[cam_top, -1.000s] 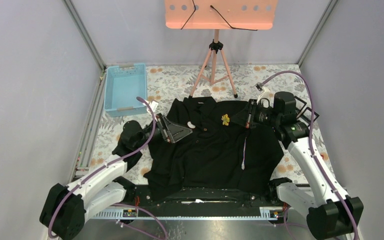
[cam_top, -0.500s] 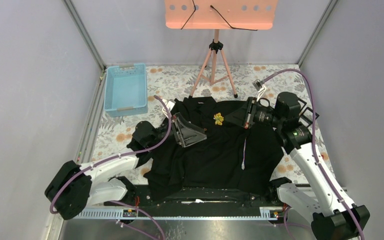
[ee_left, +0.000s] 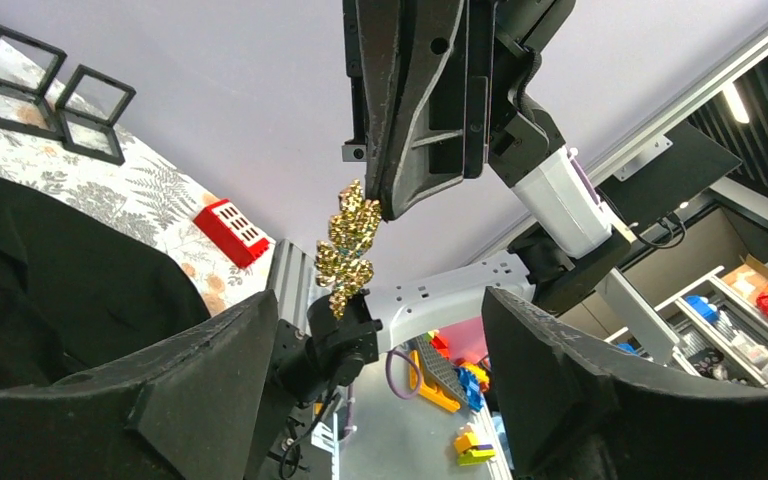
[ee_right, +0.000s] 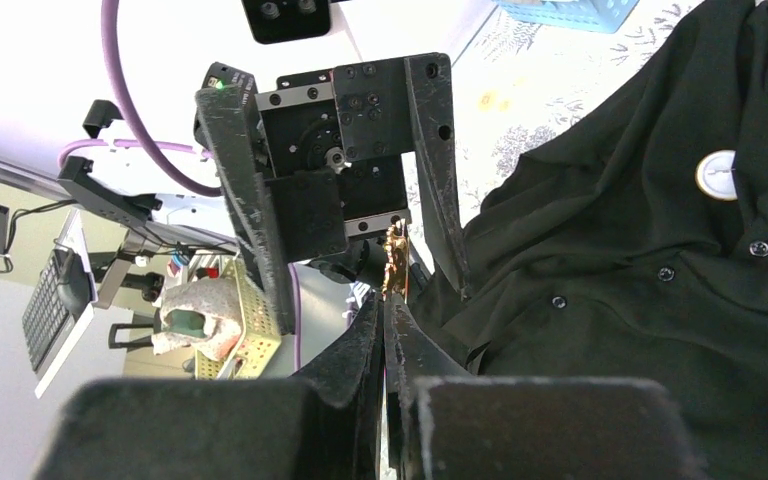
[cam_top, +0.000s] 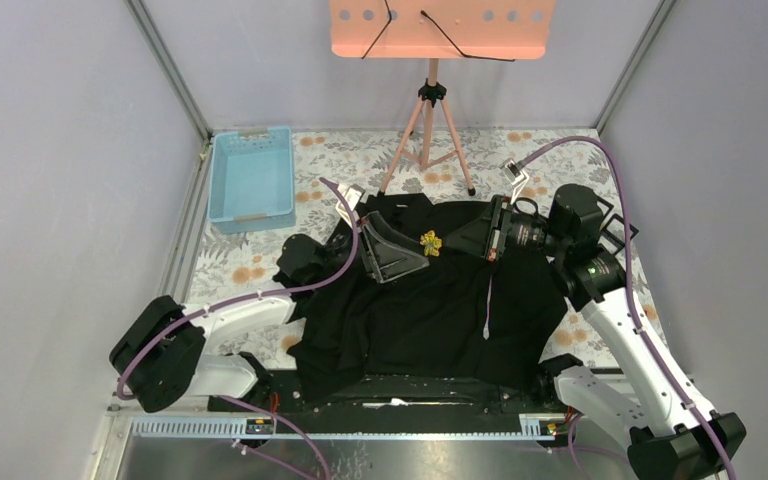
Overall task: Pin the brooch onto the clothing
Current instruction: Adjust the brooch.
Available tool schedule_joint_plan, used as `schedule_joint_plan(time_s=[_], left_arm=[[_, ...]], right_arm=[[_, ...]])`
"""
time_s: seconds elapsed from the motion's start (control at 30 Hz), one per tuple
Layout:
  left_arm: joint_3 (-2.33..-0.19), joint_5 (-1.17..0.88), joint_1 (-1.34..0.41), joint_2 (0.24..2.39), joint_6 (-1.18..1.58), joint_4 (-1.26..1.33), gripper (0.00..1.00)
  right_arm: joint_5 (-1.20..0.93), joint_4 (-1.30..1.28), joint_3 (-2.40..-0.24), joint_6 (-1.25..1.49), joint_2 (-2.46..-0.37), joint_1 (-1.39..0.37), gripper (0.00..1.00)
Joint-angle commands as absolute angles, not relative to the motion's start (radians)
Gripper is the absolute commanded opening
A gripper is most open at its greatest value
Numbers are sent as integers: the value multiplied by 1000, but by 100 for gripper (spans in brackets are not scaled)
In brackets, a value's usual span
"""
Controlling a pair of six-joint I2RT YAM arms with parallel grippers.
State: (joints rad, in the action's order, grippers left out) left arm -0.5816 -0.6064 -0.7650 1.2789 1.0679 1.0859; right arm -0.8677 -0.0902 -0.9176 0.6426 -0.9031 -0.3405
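Gold brooch (cam_top: 429, 242) hangs above the spread black shirt (cam_top: 440, 310).

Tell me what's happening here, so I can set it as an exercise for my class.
A black shirt lies spread on the table in front of a two-armed robot. The right gripper is shut on a small gold brooch, holding it in the air above the upper part of the shirt. The left gripper is open, with its fingers on either side of the brooch and not touching it. The brooch is not yet pinned on.

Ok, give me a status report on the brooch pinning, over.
Right gripper shut on brooch. Left gripper open, jaws flanking it. Brooch above shirt, not yet pinned. Nothing seen blocking.
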Motion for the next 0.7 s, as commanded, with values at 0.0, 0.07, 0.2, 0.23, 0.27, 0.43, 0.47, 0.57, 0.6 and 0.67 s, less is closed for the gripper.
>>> schedule_joint_plan(time_s=[0.0, 0.07, 0.2, 0.23, 0.27, 0.43, 0.47, 0.57, 0.6, 0.67], left_arm=[[-631, -623, -780, 1294, 1067, 1151, 75], [-641, -625, -789, 1307, 1070, 1156, 66], [-649, -632, -801, 1318, 1076, 1183, 53], [-650, -632, -802, 1319, 1077, 1190, 49], [-650, -632, -802, 1319, 1077, 1192, 46], [-651, -637, -808, 1325, 1075, 1190, 19], [-649, -637, -809, 1324, 1075, 1189, 15], [-636, -637, -811, 1321, 1073, 1184, 4], [-631, -635, -811, 1318, 1070, 1181, 2], [-625, -634, -811, 1309, 1057, 1164, 0]], right_arm=[[-912, -52, -959, 658, -882, -353, 0], [-913, -52, -957, 657, -881, -355, 0], [-916, -54, -953, 656, -881, -356, 0], [-915, -55, -953, 654, -881, -356, 0], [-914, -57, -951, 654, -882, -356, 0], [-912, -54, -935, 656, -880, -356, 0], [-911, -56, -933, 655, -878, -356, 0], [-906, -65, -932, 648, -877, -356, 0], [-903, -69, -930, 645, -875, -356, 0], [-896, -83, -931, 635, -875, -356, 0]])
